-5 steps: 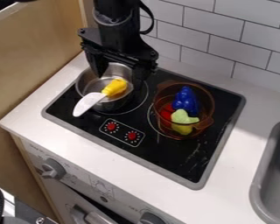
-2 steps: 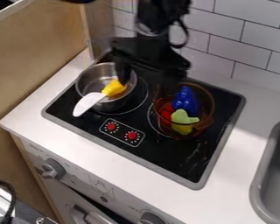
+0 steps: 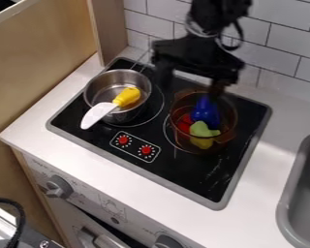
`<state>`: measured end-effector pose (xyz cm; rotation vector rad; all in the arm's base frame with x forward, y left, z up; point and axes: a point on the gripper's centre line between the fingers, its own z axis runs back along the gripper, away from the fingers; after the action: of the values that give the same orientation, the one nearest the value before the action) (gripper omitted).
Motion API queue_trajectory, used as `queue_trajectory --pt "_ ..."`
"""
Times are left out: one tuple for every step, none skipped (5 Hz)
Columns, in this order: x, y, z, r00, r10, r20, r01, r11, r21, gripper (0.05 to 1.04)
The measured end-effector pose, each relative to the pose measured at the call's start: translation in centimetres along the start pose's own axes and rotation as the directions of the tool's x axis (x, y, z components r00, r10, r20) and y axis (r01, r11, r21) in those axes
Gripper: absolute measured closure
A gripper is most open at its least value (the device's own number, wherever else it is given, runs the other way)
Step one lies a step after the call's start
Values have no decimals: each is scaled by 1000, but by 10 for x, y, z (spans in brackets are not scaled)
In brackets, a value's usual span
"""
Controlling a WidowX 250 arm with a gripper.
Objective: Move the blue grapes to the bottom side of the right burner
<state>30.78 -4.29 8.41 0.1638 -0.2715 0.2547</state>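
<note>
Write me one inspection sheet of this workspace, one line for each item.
Surface: black cooktop in a white counter; pale marks near its front right.
Job's things: blue grapes inside the amber see-through pot on the right burner, with red and yellow-green pieces.
Clutter: steel pot at the left burner; yellow-and-white utensil leans over its rim.
Pincer: open, above the cooktop's back edge.
Cables: one loops beside the arm; another at lower left.
Surroundings: tiled wall, grey sink.
</note>
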Motion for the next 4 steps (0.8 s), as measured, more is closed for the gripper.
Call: queue_trajectory --pt "4 -9 -8 999 5 37 -5 1000 -9 86" --pt "1 -13 -17 1000 -11 20 11 1000 17 86" --pt "3 -18 -18 999 5 47 -5 1000 5 86" --pt "0 -19 -26 998 10 57 -10 1000 4 86"
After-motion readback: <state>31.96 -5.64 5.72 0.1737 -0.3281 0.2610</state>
